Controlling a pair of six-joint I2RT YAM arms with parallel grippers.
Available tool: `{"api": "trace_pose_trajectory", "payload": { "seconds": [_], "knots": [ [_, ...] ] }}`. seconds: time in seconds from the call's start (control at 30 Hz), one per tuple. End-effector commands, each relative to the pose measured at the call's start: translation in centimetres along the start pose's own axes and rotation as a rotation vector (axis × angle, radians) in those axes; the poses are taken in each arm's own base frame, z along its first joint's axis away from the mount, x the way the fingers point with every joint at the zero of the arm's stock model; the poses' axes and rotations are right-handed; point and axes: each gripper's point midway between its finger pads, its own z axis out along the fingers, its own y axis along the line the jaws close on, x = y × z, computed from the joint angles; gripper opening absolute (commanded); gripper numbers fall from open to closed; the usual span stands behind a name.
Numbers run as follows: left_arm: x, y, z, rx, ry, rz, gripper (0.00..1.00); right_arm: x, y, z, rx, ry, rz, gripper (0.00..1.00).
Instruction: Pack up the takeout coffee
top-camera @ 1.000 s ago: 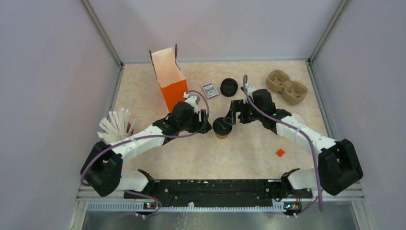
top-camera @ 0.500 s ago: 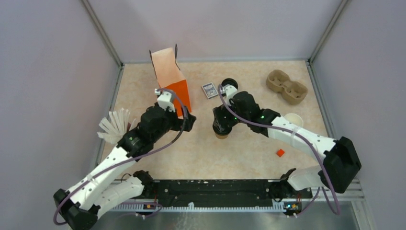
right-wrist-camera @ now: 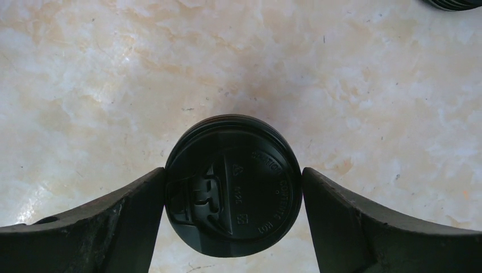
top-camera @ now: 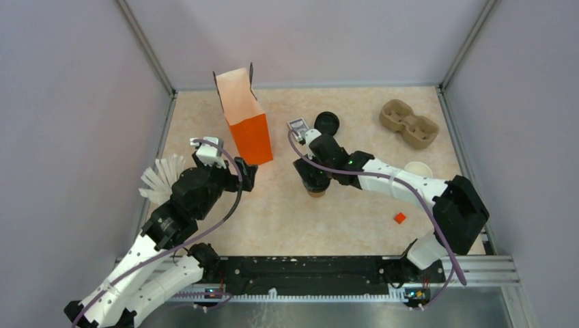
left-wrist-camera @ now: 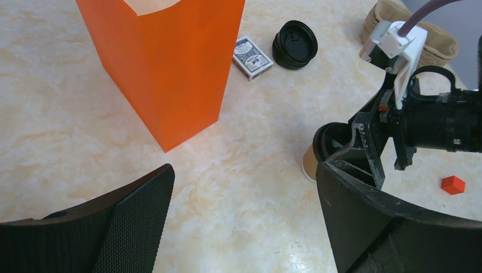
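Kraft-tan paper cup with black plastic lid [right-wrist-camera: 233,185] — right of tall orange paper bag [top-camera: 249,133]; right gripper [top-camera: 313,180] astride it, grip unclear. Left gripper [left-wrist-camera: 244,190] gaping, empty.

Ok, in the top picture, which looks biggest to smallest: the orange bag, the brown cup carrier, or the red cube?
1. orange bag
2. brown cup carrier
3. red cube

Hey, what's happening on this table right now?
The right end effector sits over the takeout coffee cup, which stands on the table with its black lid on, one finger on each side of the lid; a firm grip isn't clear. The left end effector is open and empty, near the upright orange bag.
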Motion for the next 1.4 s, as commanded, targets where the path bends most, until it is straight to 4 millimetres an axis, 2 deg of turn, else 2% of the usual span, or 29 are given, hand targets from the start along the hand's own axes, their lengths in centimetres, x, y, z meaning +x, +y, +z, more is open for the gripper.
{"api": "trace_pose_trajectory", "payload": {
  "seconds": [0.0, 0.2, 0.37, 0.47, 0.6, 0.77, 0.9, 1.07, 1.17, 1.23, 1.37],
  "knots": [
    [0.6, 0.8, 0.3, -0.035, 0.017, 0.030, 0.99, -1.6, -0.3, -1.0, 0.042, -0.024, 0.004, 0.82],
    [0.4, 1.1, 0.0, -0.047, 0.004, 0.031, 0.99, -2.7, -1.6, -3.4, 0.092, -0.048, 0.019, 0.81],
    [0.3, 1.1, -0.1, -0.045, -0.002, 0.031, 0.99, -2.3, -3.2, -4.9, 0.101, -0.066, 0.065, 0.80],
    [0.4, 1.0, 0.1, -0.044, 0.002, 0.033, 0.99, -1.3, -4.9, -5.4, 0.125, -0.060, 0.110, 0.80],
    [0.5, 1.1, 0.1, -0.048, 0.011, 0.041, 0.99, 0.6, -8.1, -6.1, 0.186, -0.042, 0.191, 0.80],
    [0.3, 1.3, -0.1, -0.057, 0.002, 0.044, 0.99, 4.0, -11.6, -7.0, 0.262, 0.014, 0.301, 0.80],
    [0.3, 1.4, -0.1, -0.057, -0.001, 0.048, 0.99, 6.4, -12.2, -6.9, 0.282, 0.047, 0.352, 0.80],
    [0.5, 1.5, 0.1, -0.066, 0.012, 0.056, 0.99, 7.5, -12.2, -6.4, 0.297, 0.066, 0.387, 0.81],
    [0.7, 1.5, 0.0, -0.066, 0.021, 0.057, 0.99, 7.5, -13.0, -6.8, 0.348, 0.075, 0.391, 0.83],
    [0.7, 1.5, -0.2, -0.064, 0.016, 0.057, 0.99, 6.9, -13.3, -7.5, 0.372, 0.071, 0.402, 0.89],
    [0.5, 1.4, -0.3, -0.052, 0.008, 0.055, 0.99, 3.8, -13.4, -9.4, 0.357, -0.004, 0.409, 0.98]
  ]
}}
